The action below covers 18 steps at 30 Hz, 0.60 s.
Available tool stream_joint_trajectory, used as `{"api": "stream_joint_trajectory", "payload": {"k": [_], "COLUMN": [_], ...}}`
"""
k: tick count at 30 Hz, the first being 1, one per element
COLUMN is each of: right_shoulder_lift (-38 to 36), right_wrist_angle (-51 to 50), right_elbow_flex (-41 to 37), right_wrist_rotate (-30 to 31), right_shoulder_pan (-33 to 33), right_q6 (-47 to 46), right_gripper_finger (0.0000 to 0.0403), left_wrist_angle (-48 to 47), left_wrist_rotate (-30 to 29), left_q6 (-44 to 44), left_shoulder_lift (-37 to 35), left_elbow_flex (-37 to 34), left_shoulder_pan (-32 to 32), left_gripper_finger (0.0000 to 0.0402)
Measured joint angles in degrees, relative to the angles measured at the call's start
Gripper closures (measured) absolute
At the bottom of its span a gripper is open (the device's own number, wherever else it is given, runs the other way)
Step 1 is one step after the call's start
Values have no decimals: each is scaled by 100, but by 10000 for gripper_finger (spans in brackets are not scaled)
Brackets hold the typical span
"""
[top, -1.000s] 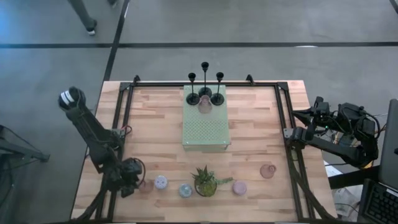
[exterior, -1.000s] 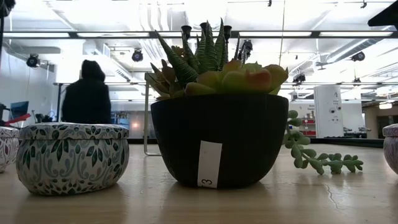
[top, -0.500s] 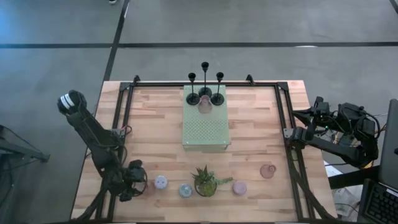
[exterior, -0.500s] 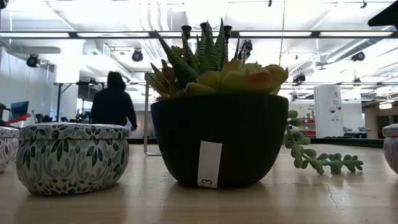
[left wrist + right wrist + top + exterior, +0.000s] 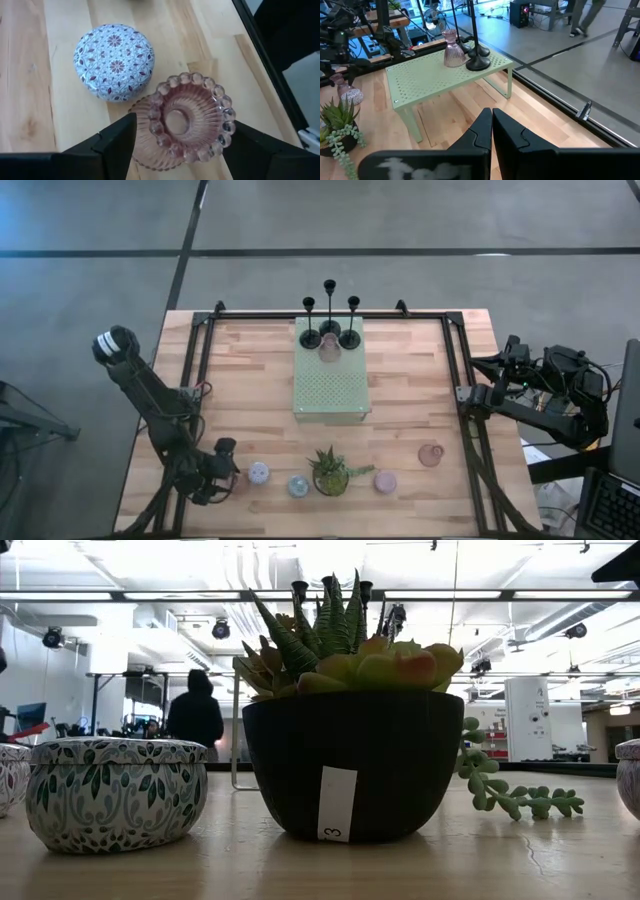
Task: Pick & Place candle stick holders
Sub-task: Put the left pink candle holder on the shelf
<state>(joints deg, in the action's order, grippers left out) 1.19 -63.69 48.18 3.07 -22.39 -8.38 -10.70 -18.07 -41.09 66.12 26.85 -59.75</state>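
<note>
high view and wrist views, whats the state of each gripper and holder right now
left gripper: open, fingers either side of the pink glass holder at the table's near left
right gripper: shut, empty, at the right table edge
patterned round cup: upright on the wood, lid on
three black sticks: upright on the green stand
second pink holder: upright on the stand

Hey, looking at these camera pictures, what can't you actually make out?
High view: the left gripper mostly covers the pink glass holder it straddles.
Left wrist view: whether its fingers touch that holder is unclear.
Low view: the plant pot hides most of the stand and all but the black sticks' tips; the right edge cuts off a cup.
Right wrist view: the shut right gripper blocks the near table.
</note>
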Motion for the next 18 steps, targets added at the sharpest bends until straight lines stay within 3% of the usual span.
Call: {"api": "stream_joint_trajectory", "payload": {"k": [18], "right_shoulder_lift": [0], "right_wrist_angle": [1], "right_elbow_flex": [0], "right_wrist_rotate": [0], "right_shoulder_pan": [0], "right_q6": [0], "right_gripper_finger": [394], "left_wrist_angle": [944], "left_wrist_rotate": [-334], "left_q6": [1515], "left_shoulder_lift": [422], "left_elbow_flex": [0], "left_shoulder_pan": [39], "left_gripper_finger": [213]}}
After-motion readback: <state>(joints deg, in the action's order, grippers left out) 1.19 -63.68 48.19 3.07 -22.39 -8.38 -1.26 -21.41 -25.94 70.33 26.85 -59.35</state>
